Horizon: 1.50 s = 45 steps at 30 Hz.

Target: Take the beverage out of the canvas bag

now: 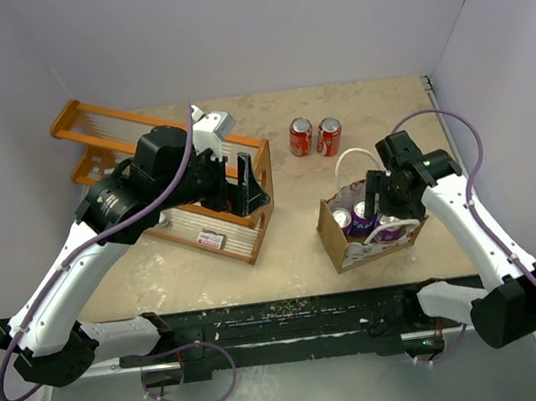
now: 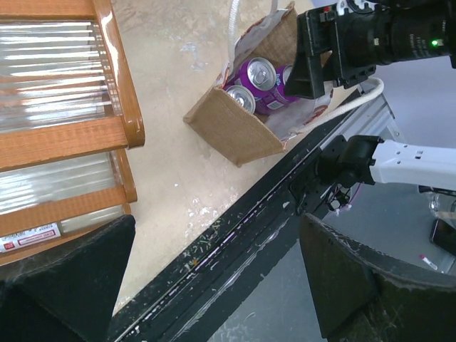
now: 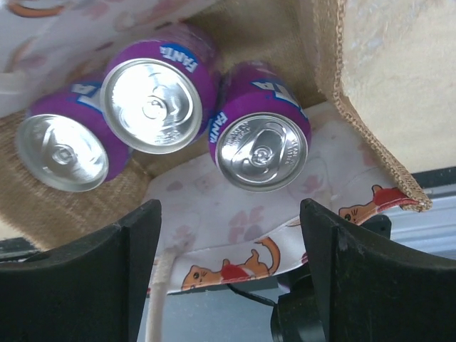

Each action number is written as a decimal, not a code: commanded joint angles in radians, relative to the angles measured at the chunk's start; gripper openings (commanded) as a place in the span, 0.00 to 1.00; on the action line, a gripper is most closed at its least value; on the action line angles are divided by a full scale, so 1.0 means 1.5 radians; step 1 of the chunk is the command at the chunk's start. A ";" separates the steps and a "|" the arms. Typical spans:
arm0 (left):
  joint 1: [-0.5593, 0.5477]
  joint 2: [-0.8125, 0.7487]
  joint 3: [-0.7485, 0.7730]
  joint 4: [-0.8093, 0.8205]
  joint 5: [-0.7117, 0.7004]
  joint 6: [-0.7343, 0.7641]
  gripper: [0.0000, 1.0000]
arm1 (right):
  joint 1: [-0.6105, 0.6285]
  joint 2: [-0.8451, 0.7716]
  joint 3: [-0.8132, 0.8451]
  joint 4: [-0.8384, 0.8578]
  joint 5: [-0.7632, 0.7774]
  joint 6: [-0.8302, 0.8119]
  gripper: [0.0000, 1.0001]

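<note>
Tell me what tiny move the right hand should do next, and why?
Probably lower the right gripper straight onto the purple can lined up between its open jaws: it hovers over the canvas bag, gripping nothing yet.

Left gripper (image 1: 251, 195) hangs left of centre, fingers wide; right gripper (image 1: 375, 209), centre right, points down, fingers seemingly parted.

Middle purple can (image 3: 151, 105): "FANTA" in white on a blue patch, near the rim.
Right purple can (image 3: 261, 146): same blue patch, a final "A" legible, and "FANT" on its left side.
Left purple can (image 3: 63, 152): single "A" legible.
Red cans (image 1: 314, 137): brand illegible.
Sticker (image 2: 28, 236) on wooden rack (image 2: 68, 139): print too small to read.
</note>
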 commanded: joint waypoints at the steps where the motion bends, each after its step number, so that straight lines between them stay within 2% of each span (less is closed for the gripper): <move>1: -0.001 -0.005 0.023 0.001 0.021 0.029 0.99 | 0.003 0.006 -0.023 -0.001 0.044 0.025 0.82; 5: -0.003 -0.005 0.015 0.007 0.028 0.031 0.99 | 0.003 0.016 -0.029 -0.001 0.074 0.037 0.89; 9: -0.011 -0.002 0.016 0.009 0.019 0.034 0.99 | 0.003 0.033 -0.037 0.017 0.084 0.041 0.92; 23: -0.010 0.002 0.019 0.007 -0.001 0.038 0.99 | 0.002 0.132 -0.081 0.071 0.074 0.067 0.89; 34: -0.011 0.023 0.029 0.015 0.018 0.027 0.99 | 0.003 0.090 -0.129 0.098 0.062 0.079 0.85; 45: -0.011 0.022 0.017 0.028 0.031 0.002 0.99 | 0.003 0.104 -0.140 0.122 0.049 0.077 0.84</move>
